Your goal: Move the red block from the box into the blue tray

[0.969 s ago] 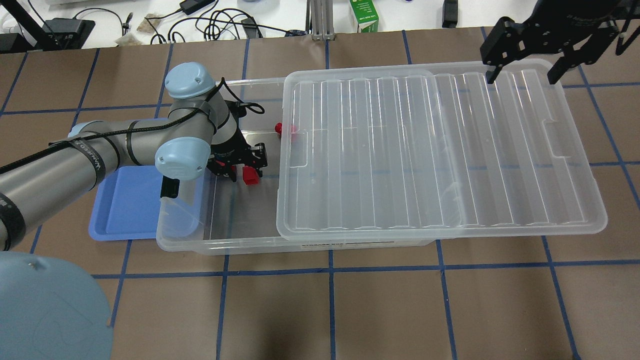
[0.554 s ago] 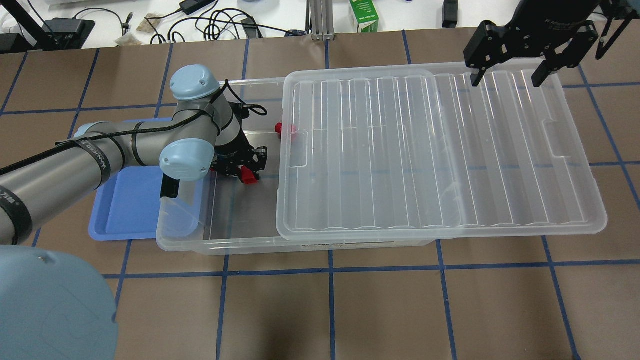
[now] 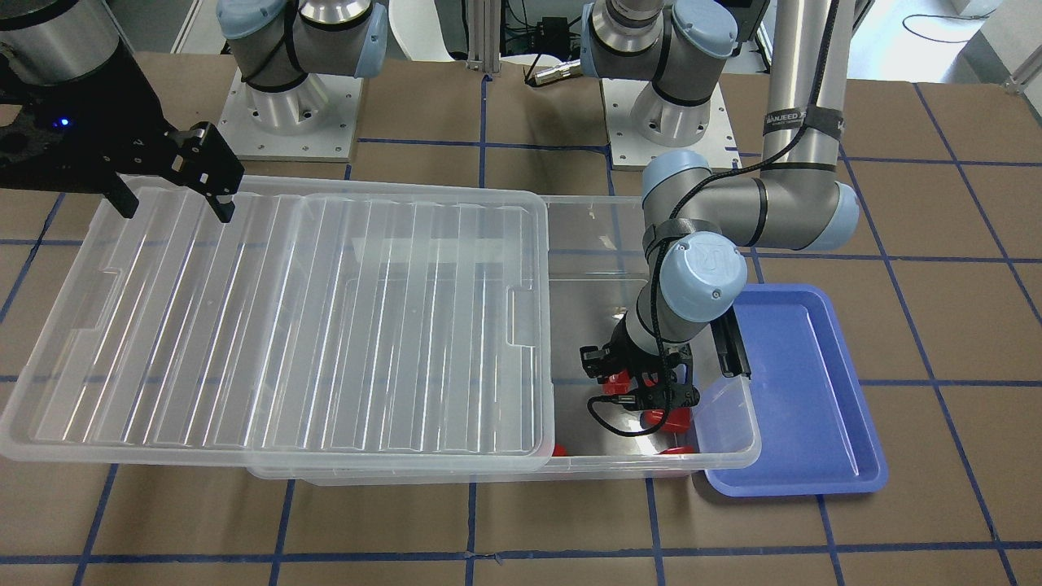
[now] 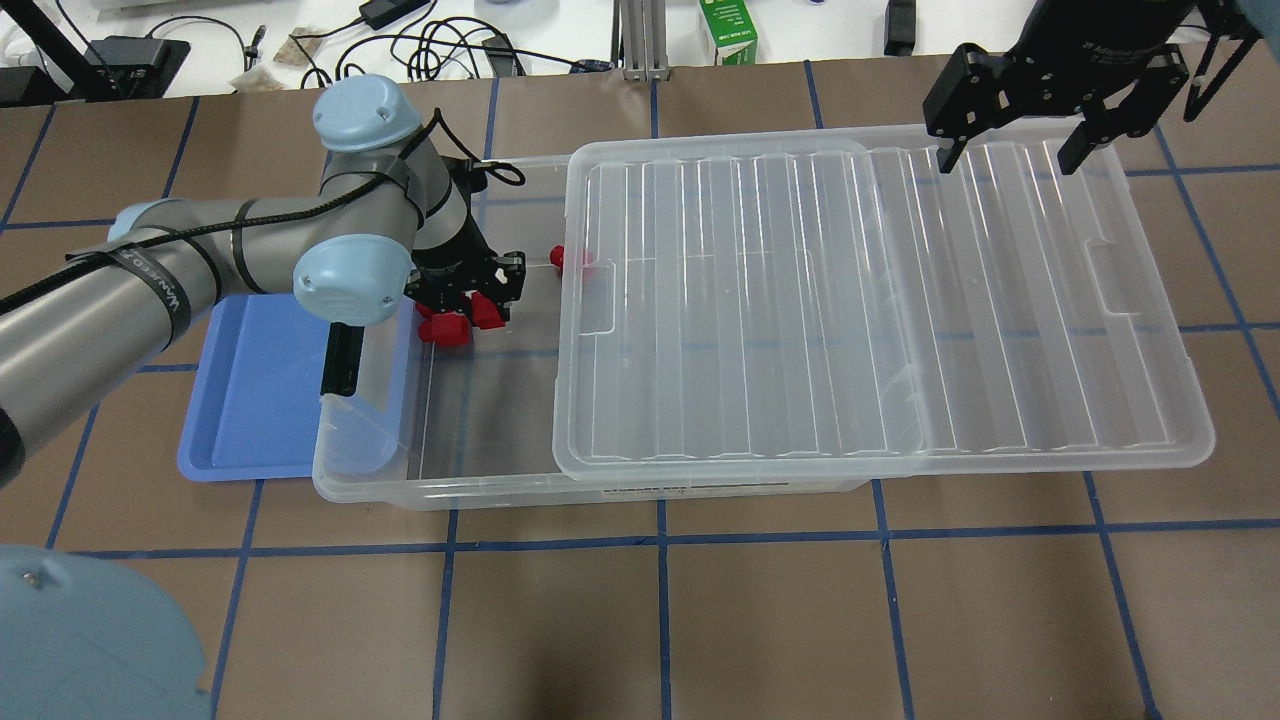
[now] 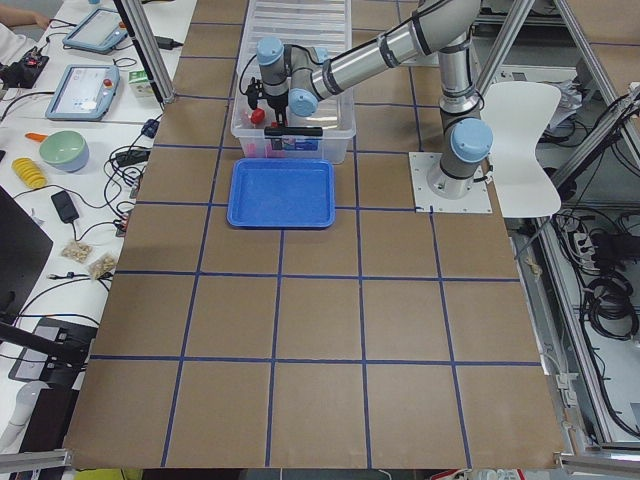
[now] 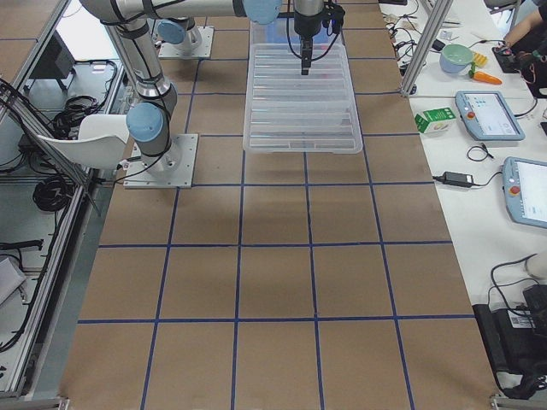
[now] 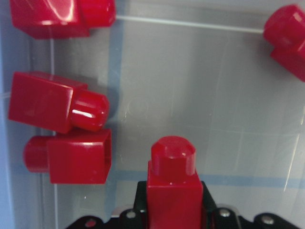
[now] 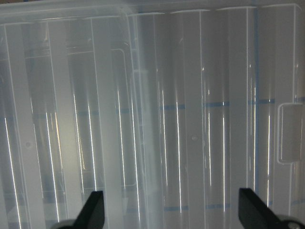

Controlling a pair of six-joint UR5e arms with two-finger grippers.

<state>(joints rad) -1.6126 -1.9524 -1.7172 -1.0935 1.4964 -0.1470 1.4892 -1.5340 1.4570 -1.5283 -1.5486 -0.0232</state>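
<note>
Left gripper (image 4: pixel 478 296) clamped on a red block (image 7: pixel 172 183), low inside the box (image 4: pixel 440 492) toward the desk's left edge. Swing to the blue tray (image 4: pixel 250 400) too low and the box wall could knock it loose. Right gripper (image 4: pixel 1010 155) gapes empty, far-right corner.

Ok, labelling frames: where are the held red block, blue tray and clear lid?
Held red plastic block (image 7: pixel 172 195): left wrist view, square body.
Shallow blue plastic tray (image 4: pixel 255 410): overhead view, bare floor.
Ribbed clear plastic lid (image 4: pixel 880 300): overhead view, centre.
</note>
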